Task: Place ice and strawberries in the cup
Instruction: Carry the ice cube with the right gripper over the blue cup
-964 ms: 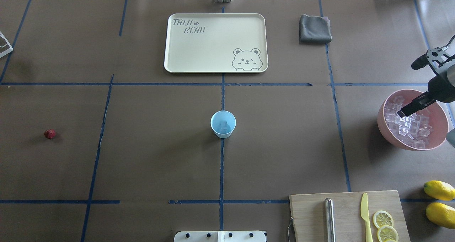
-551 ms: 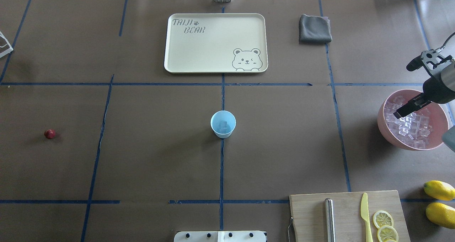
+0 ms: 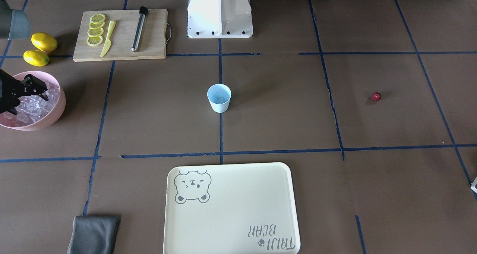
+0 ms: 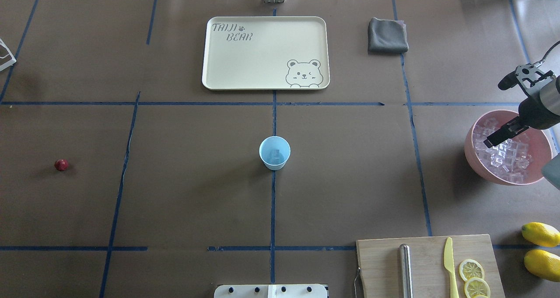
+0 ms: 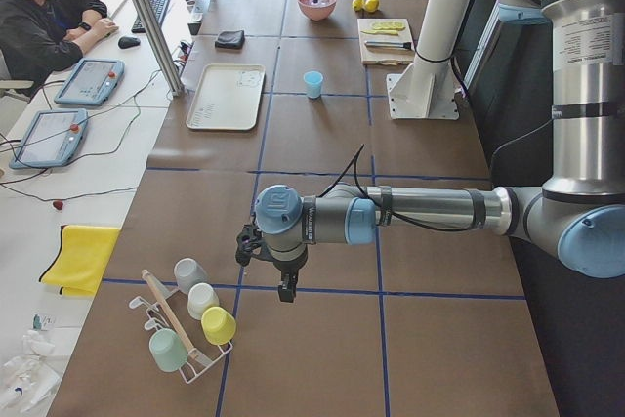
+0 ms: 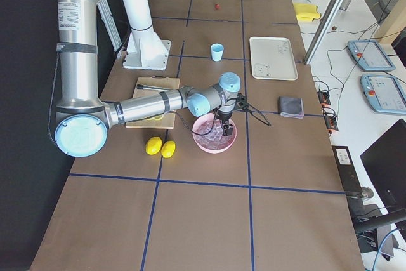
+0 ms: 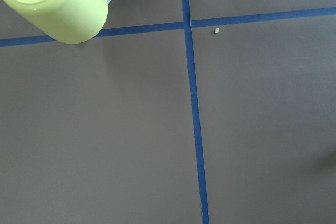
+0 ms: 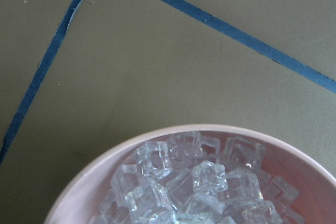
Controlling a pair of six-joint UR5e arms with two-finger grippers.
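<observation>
Hovering over the ice (image 4: 507, 156) in the bowl (image 4: 470, 154) at the bench's right edge is the right gripper (image 4: 489, 141); its fingers are spread wide.

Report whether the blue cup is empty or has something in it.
Not empty: the cup stands upright, and one clear ice cube lies at its bottom.
</observation>
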